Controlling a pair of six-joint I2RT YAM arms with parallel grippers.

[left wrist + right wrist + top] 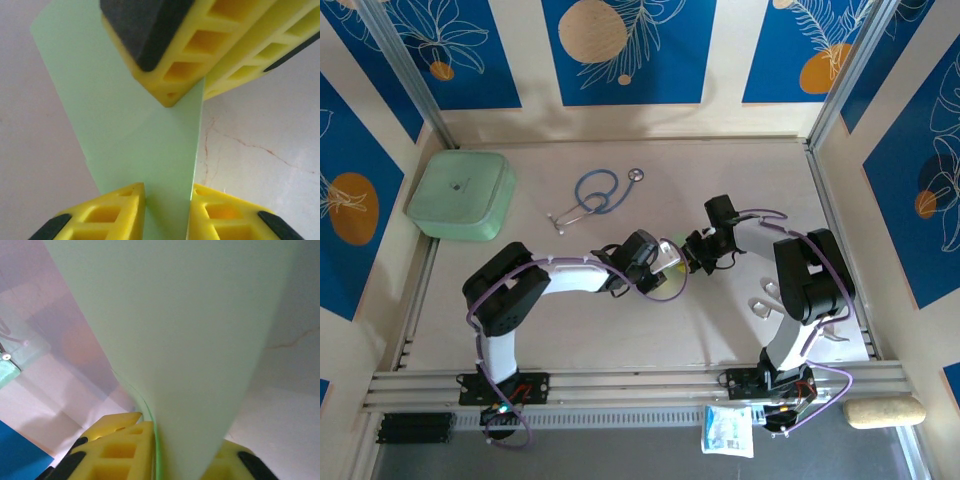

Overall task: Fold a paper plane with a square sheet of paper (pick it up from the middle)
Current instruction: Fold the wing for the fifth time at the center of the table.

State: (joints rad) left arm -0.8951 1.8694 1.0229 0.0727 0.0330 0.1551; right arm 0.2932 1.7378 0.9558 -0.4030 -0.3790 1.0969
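Note:
The square sheet of paper [671, 250] is pale green, partly folded, and held up between both grippers at the table's centre. My right gripper [692, 250] is closing on it. In the right wrist view the sheet [200, 340] rises from between the yellow fingers of that gripper [185, 455]. In the left wrist view the paper [140, 130] slants across, and the right gripper [187, 92] is closing on its upper right edge. My left gripper [167, 210] has its fingers [120, 210] apart, with the paper's flat face filling the gap. The left gripper [660, 262] sits just left of the sheet.
A mint-green box with rounded corners [462, 195] stands at the back left. A blue stethoscope [595, 193] lies behind the grippers. A white fixture [765, 303] sits by the right arm. A packet [728, 430] and a beige pad [885, 411] lie off the front edge.

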